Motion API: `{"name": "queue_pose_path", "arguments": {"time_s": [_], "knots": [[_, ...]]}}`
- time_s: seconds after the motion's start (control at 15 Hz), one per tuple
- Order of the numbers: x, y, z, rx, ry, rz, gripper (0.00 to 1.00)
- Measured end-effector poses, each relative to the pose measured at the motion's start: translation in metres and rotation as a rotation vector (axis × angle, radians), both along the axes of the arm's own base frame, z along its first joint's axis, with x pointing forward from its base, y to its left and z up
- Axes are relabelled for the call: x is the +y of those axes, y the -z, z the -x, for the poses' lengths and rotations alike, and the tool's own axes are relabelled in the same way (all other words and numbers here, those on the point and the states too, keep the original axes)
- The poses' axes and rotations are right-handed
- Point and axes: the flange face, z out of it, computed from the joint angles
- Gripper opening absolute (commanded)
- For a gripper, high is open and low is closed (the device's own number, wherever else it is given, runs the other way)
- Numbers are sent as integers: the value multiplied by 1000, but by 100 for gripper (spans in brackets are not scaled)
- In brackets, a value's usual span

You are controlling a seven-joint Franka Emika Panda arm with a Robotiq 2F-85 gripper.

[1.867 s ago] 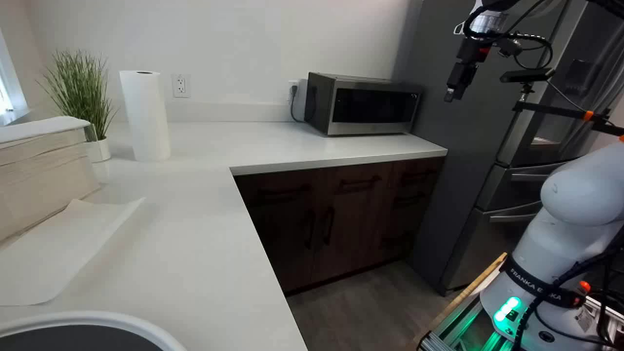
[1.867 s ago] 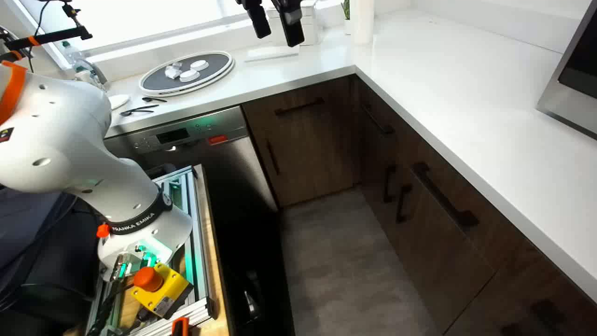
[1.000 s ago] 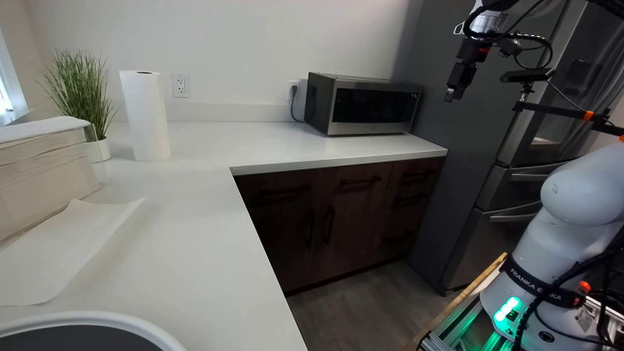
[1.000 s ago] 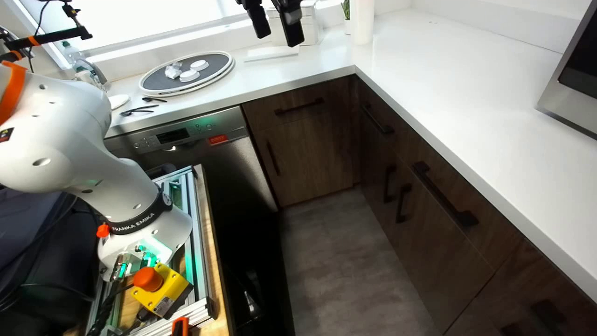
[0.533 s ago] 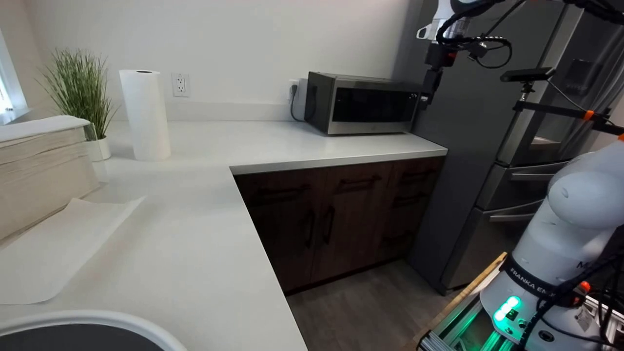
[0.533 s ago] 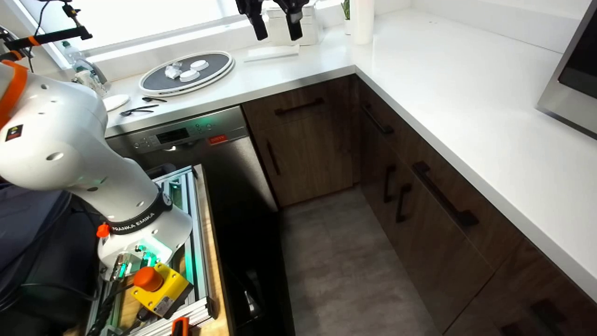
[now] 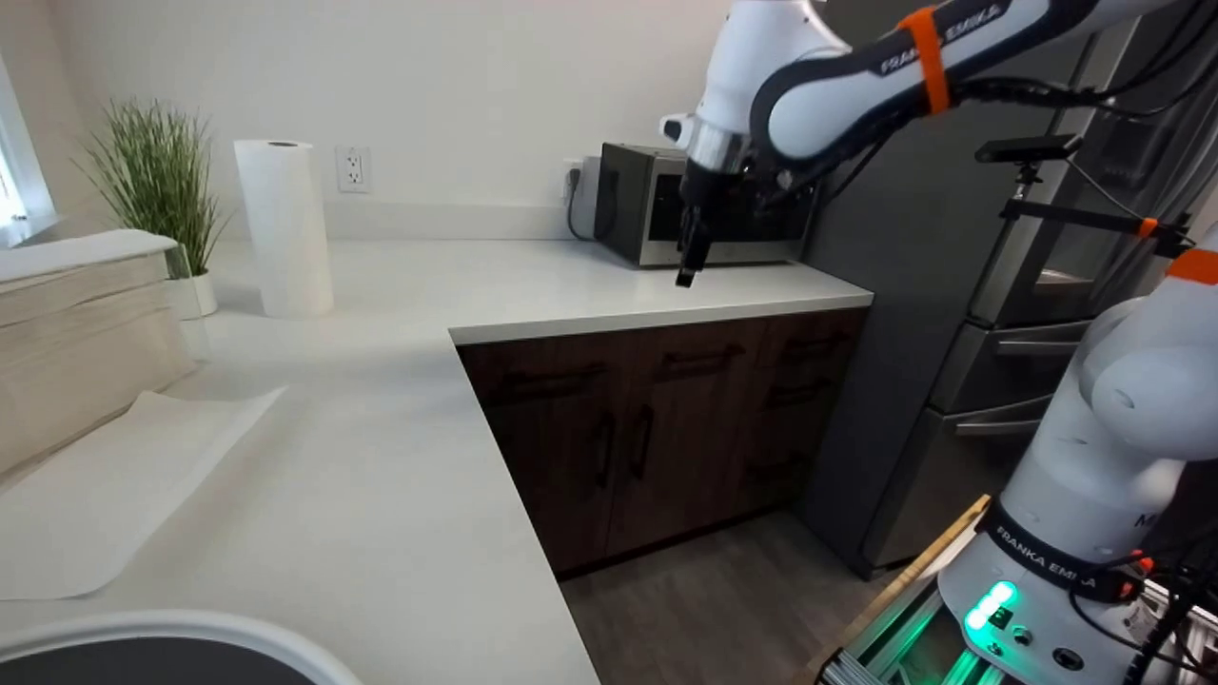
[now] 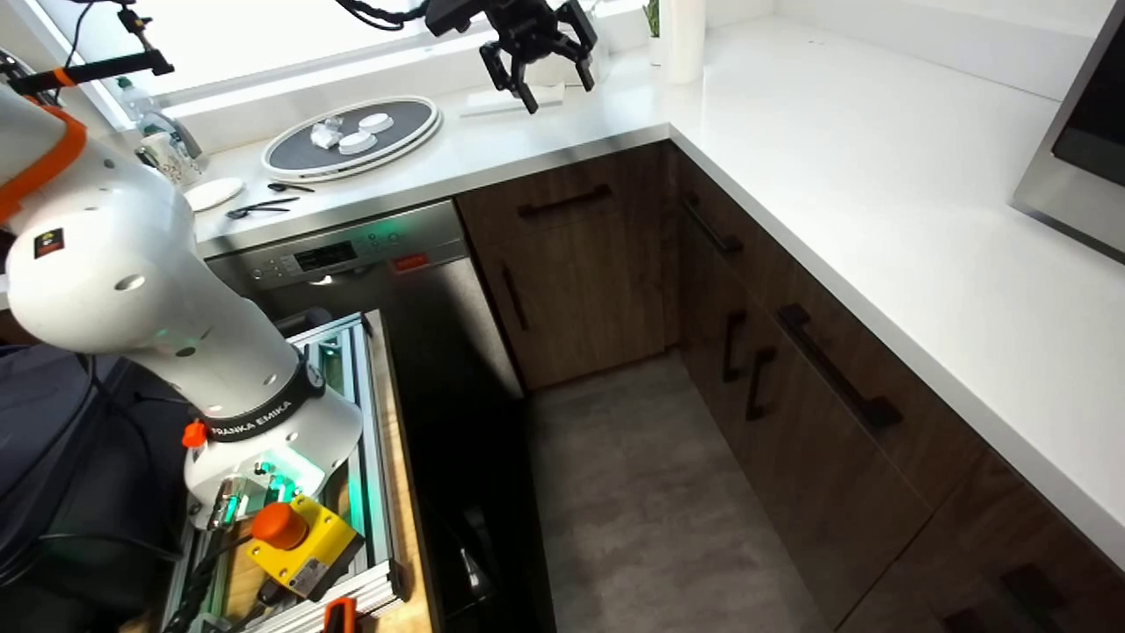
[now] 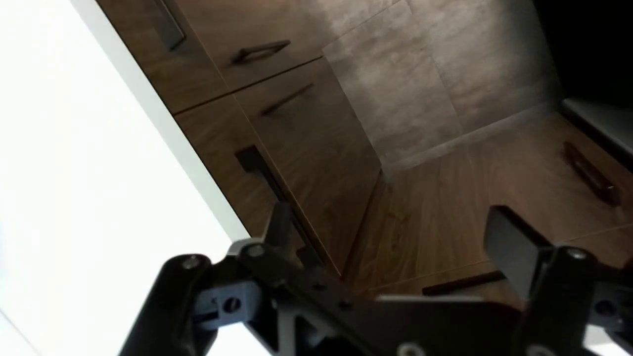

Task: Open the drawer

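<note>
With the gripper (image 8: 559,98) we are hovering above and apart from the base cabinets (image 7: 695,438), its fingers (image 9: 512,252) standing well apart and holding nothing. Below the tool, the drawer (image 9: 237,185) is sitting closed, its front lying just under the lip of the countertop (image 9: 99,198); a similar front (image 9: 185,74) is lying beside it, farther from the tool, so we are only judging that the one nearer the fingers is ours. Its dark bar handle (image 9: 271,183) is passing behind one fingertip in the wrist view, apparently without contact. We are expecting a rigid, sturdy wooden front, sliding lightly once coming loose, perhaps sticking at first; any load inside is lying hidden from us. The bar is looking smooth, so we are fearing a slip under a weak or off-centre pinch. We are therefore favouring its middle, one finger going over the bar and the other under, then pulling straight away from the front.
</note>
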Motion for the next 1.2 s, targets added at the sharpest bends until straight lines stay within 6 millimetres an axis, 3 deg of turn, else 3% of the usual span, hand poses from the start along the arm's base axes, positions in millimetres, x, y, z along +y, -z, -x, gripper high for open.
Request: {"name": "queue_pose_path", "arguments": {"time_s": [0.13, 0.33, 0.93, 1.2], "knots": [[17, 41, -13, -7, -71, 29, 100], [24, 92, -29, 0, -120, 49, 100], [26, 90, -38, -10, -121, 47, 100], [25, 108, -44, 7, -119, 53, 100]]}}
